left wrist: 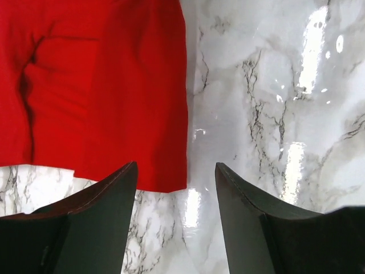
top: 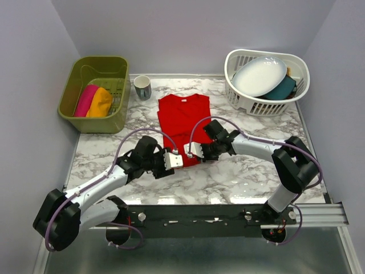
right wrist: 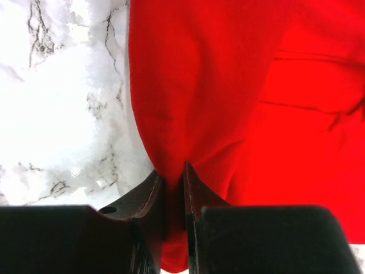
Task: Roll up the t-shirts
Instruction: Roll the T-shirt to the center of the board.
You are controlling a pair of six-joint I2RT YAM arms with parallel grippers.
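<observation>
- The red tee [top: 182, 117] lies mid-table, long axis running near-to-far, collar at the far end.
- The right gripper [right wrist: 173, 168] pinches its near hem; the left gripper [left wrist: 175, 166] gapes, holding nothing.
- Underneath, marble tabletop [top: 239, 177]; around, pale grey walls [top: 171, 34].

A white marble-patterned table [top: 239, 177] with grey veins fills the space between pale grey walls [top: 182, 34]. An olive-green plastic bin [top: 71, 94] stands at the far left corner, and a small patterned mug [top: 142, 87] stands upright just beside it on the right. At the far right corner is a white slatted basket [top: 256, 105]. A white oval dish [top: 259, 75] leans tilted inside it, and a teal dish [top: 283, 88] is tucked partly beneath. A metal rail [top: 319, 214] runs along the table's near edge.
</observation>
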